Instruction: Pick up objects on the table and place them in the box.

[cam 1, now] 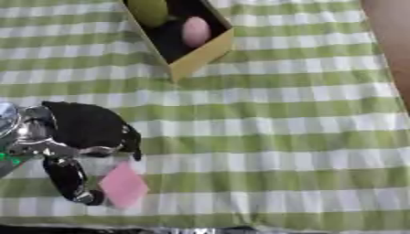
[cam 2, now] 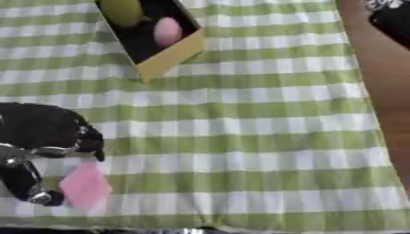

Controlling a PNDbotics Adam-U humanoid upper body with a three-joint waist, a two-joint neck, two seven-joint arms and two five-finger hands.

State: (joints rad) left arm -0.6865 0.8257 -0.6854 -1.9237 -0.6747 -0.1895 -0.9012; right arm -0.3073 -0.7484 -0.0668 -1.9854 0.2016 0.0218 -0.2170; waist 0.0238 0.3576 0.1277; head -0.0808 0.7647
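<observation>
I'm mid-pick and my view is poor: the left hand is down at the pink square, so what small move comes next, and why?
Probably close the left hand on the pink square before lifting. The thumb and fingers sit either side of it, but it seems flat on the checked cloth, with no clear grip. The box, far ahead, already holds a pink egg.

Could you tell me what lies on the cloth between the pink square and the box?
Nothing: between the pink square by the left hand and the box, only bare green-checked cloth shows, clearest in the left eye view.
</observation>
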